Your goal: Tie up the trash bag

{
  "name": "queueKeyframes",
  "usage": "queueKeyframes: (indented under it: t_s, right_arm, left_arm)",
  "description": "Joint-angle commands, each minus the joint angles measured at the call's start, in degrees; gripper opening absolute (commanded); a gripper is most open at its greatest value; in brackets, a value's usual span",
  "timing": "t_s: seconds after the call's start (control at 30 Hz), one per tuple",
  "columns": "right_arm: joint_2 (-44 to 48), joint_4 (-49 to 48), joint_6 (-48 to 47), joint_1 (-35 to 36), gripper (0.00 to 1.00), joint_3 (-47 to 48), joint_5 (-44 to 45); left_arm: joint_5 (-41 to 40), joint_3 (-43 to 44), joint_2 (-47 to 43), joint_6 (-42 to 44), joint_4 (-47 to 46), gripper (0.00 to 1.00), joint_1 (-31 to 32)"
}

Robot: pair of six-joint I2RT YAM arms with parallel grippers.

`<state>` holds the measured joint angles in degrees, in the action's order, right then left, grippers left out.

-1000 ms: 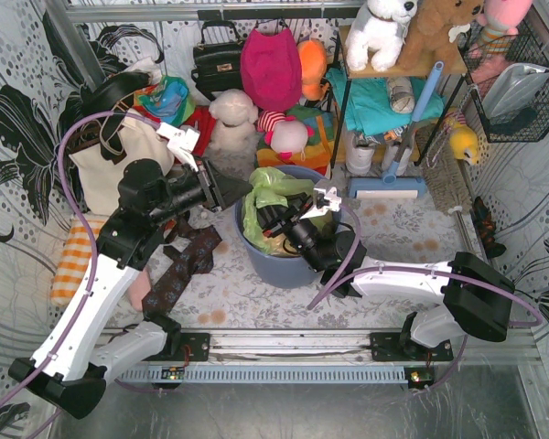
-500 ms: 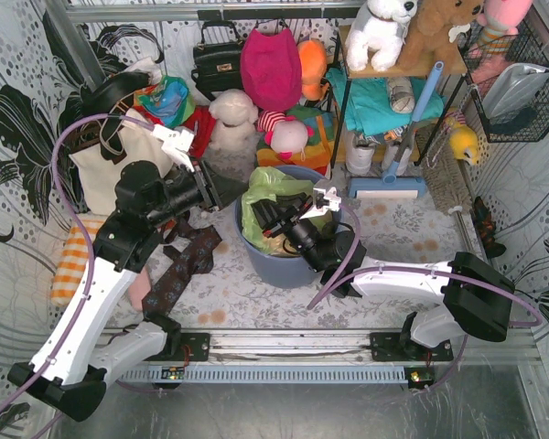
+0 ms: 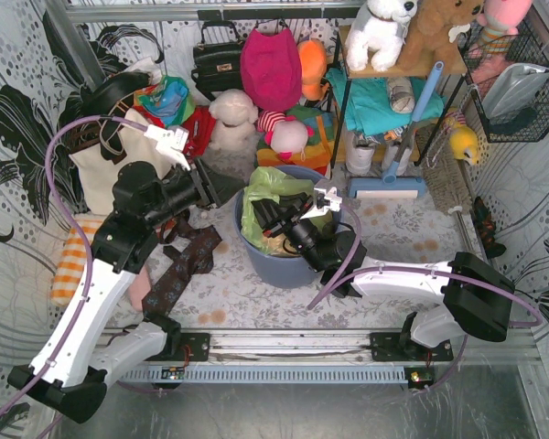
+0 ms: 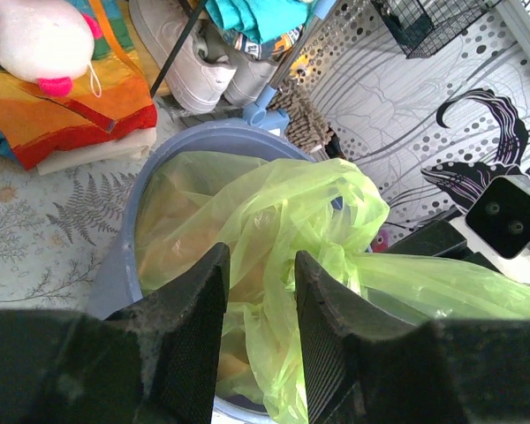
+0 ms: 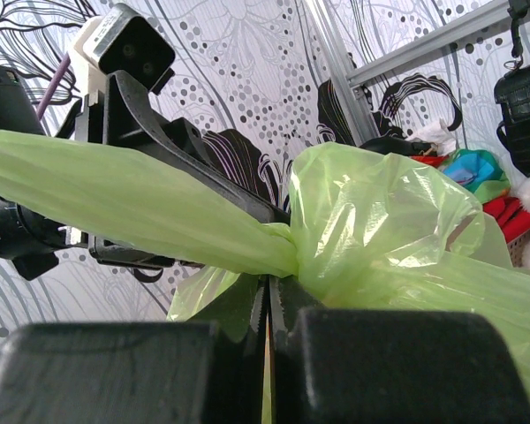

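The lime-green trash bag point(image 3: 274, 187) lines a blue-grey round bin point(image 3: 284, 265) mid-table, with tan paper showing through it. My right gripper point(image 3: 265, 217) reaches over the bin from the right. In the right wrist view that gripper point(image 5: 269, 287) is shut on a gathered fold of the trash bag point(image 5: 380, 212), beside a knot-like bunch with a taut strip running left. My left gripper point(image 3: 221, 187) hovers just left of the bin rim. In the left wrist view its jaws point(image 4: 261, 256) stand open, with the trash bag point(image 4: 274, 203) and bin point(image 4: 203, 132) beyond them and nothing held.
A cream tote point(image 3: 110, 165), a patterned cloth point(image 3: 178, 270) and an orange striped cloth point(image 3: 73, 256) lie left of the bin. Stuffed toys, a magenta bag point(image 3: 270, 69) and a black handbag point(image 3: 218, 59) crowd the back. A blue-handled brush point(image 3: 384, 187) leans by the shelf rack.
My left gripper has drawn back a little to the left, away from the bin, and its jaws have widened slightly. The right gripper has kept its hold and place.
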<state>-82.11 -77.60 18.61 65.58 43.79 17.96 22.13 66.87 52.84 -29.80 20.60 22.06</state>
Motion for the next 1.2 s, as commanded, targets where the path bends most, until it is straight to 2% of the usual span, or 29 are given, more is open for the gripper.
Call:
queueKeyframes:
  t_s: [0.0, 0.53, 0.77, 0.87, 1.03, 1.17]
  right_arm:
    - [0.3, -3.2, 1.3, -0.1, 0.0, 1.1, -1.2]
    - [-0.6, -2.3, 1.3, -0.2, 0.0, 2.4, -1.4]
    - [-0.3, -2.3, 1.3, -0.2, 0.0, 2.3, -1.6]
    - [-0.3, -2.4, 1.3, -0.1, 0.0, 2.4, -1.6]
    - [-0.1, -2.8, 1.2, -0.1, 0.0, 1.8, -1.5]
    - [0.4, -3.0, 1.1, -0.1, 0.0, 1.2, -1.1]
  left_arm:
    - [2.9, 0.5, 0.7, -0.6, -2.6, 0.44, -0.5]
    - [8.6, -1.6, 0.7, -3.6, -7.0, 0.46, -0.6]
    - [8.7, -3.1, 1.0, -3.8, -7.3, 0.42, -0.6]
    - [9.5, -3.7, 1.0, -4.7, -8.8, 0.34, -0.6]
    - [9.6, -3.6, 1.2, -4.7, -9.0, 0.01, -0.8]
    - [8.1, -3.5, 0.6, -4.4, -8.8, 0.0, -0.8]
